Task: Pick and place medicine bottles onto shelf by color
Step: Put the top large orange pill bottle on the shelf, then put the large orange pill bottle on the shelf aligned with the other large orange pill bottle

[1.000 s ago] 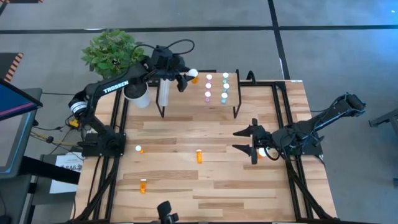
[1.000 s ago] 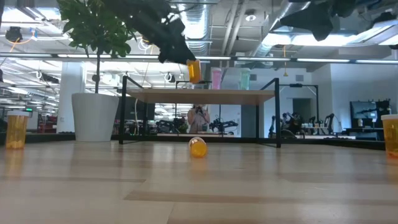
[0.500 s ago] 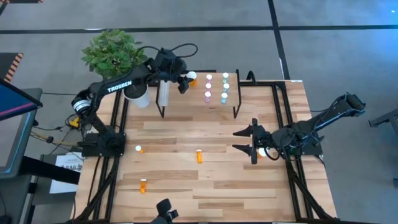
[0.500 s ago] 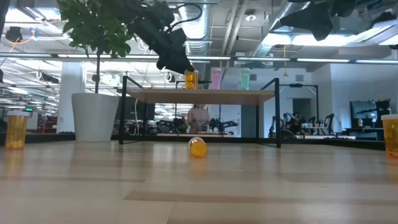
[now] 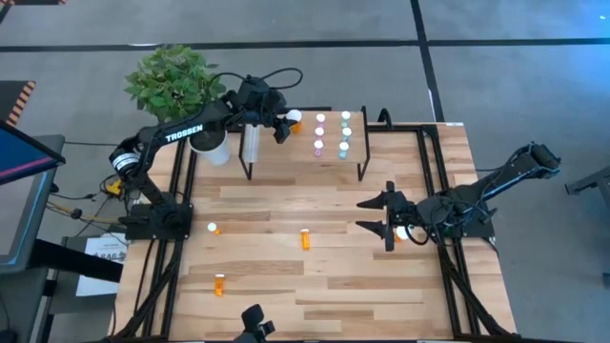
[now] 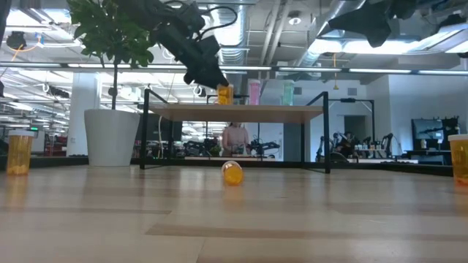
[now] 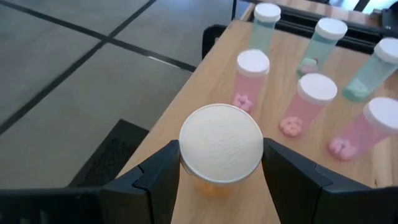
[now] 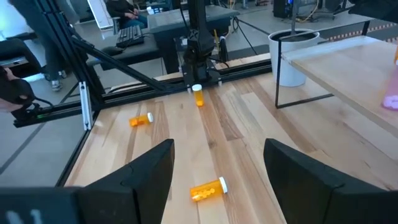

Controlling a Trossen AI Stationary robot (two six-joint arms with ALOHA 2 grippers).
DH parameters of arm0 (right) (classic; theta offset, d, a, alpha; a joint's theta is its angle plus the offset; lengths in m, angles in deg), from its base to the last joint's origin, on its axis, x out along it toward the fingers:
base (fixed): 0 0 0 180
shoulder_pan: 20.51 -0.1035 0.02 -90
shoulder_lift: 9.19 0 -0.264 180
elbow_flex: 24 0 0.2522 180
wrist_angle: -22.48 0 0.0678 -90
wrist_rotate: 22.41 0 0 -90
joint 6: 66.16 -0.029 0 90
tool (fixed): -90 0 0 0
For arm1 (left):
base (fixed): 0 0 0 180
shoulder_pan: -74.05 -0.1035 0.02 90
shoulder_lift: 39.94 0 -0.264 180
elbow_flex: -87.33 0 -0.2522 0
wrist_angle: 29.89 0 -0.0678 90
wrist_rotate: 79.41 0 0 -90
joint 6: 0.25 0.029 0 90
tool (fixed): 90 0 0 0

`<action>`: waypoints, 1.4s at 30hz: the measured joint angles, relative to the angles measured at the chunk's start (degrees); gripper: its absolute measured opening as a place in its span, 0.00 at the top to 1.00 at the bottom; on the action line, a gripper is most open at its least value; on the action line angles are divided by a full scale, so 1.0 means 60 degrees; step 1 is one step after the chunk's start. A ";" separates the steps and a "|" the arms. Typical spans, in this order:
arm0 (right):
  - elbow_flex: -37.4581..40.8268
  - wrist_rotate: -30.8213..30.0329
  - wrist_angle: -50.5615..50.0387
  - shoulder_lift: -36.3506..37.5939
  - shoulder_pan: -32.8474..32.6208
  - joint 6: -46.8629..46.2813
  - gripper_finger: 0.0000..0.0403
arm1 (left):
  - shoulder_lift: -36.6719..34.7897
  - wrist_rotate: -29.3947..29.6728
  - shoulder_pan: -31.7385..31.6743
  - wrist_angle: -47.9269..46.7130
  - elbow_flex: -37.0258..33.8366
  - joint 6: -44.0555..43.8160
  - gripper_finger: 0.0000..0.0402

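Note:
My left gripper (image 5: 289, 122) is over the far left part of the shelf (image 5: 286, 157), shut on an orange bottle (image 6: 224, 93) with a white cap. On the light wood shelf top stand three pink bottles (image 7: 252, 78) and three teal bottles (image 7: 323, 43), in two rows to the orange one's right. My right gripper (image 5: 381, 217) hovers open and empty above the table's right half. Orange bottles lie on the table (image 5: 305, 238), (image 5: 219, 284), (image 5: 213, 229). My left gripper pinches the orange bottle between its two fingers at the white cap (image 7: 221, 143), one finger (image 7: 163, 171) on each side. The fingers come slanting down from the table's left. The bottle stands upright with its base on the shelf top (image 6: 241, 111).
A potted plant (image 5: 173, 76) in a white pot (image 5: 210, 143) stands just left of the shelf. Another orange bottle (image 5: 405, 233) stands under my right gripper. The low view shows two larger orange bottles near the table's sides (image 6: 18, 153), (image 6: 459, 157). A person shows in the room behind (image 6: 235, 137).
My left gripper has gone down with the orange bottle. The bottle hung tilted above the shelf and now stands upright on the shelf top. In the last half second my left gripper has moved only a little.

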 joint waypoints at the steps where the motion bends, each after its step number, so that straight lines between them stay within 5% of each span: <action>1: 0.0000 0.0000 0.0006 0.0000 0.0000 0.0001 0.33 | 0.0000 0.0000 0.0000 0.0070 0.0000 -0.0003 0.52; 14: 0.0004 0.0003 0.0170 -0.0004 0.0000 -0.0112 0.33 | 0.0586 -0.0061 -0.0153 0.0555 0.0053 -0.0067 0.52; 27: 0.0011 0.0005 0.0145 -0.0004 -0.0007 -0.0305 0.33 | 0.0619 0.0035 -0.0117 0.0104 0.0029 -0.0154 0.35; 42: 0.0011 0.0004 0.0129 -0.0004 -0.0003 -0.0531 0.33 | -0.1456 0.0010 0.0159 -0.1539 0.0029 -0.0056 0.34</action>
